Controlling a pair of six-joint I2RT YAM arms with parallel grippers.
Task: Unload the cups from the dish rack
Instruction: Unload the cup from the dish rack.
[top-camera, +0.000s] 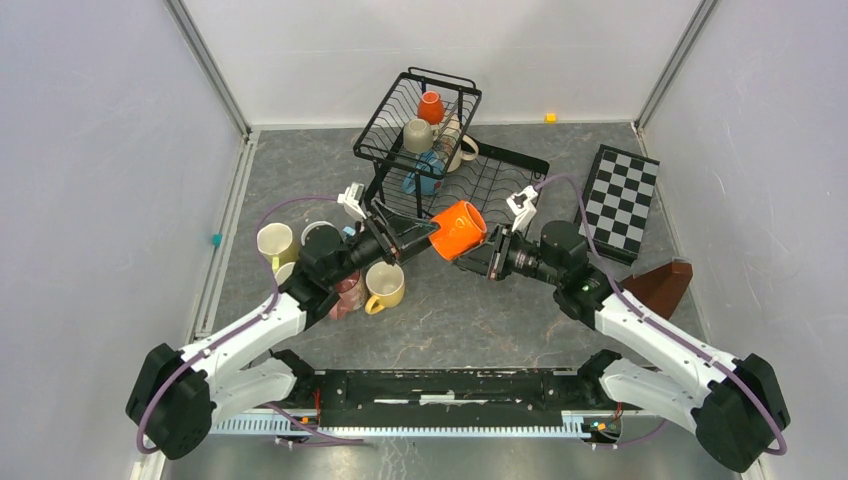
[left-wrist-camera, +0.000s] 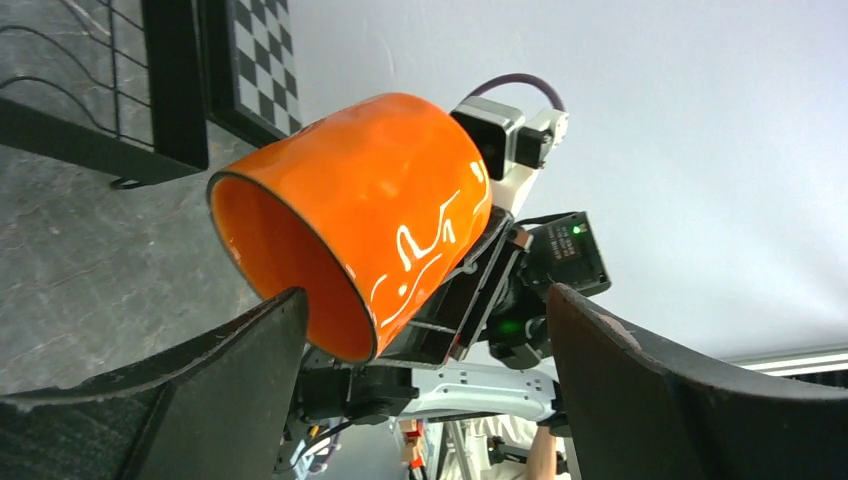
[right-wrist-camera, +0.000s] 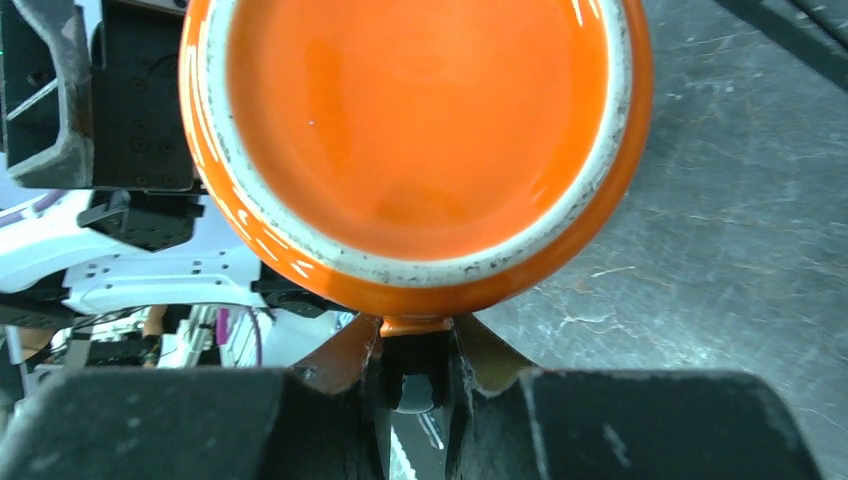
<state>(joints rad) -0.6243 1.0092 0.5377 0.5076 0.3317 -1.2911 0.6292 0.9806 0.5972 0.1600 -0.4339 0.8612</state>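
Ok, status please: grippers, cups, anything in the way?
Right gripper shut on orange mug handle. Left gripper open at its mouth. Other mugs in dish rack. Nothing in between.

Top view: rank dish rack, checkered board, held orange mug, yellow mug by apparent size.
1. dish rack
2. checkered board
3. orange mug and yellow mug: not ranked. The orange one looks slightly bigger, but it is up off the table, nearer the camera.
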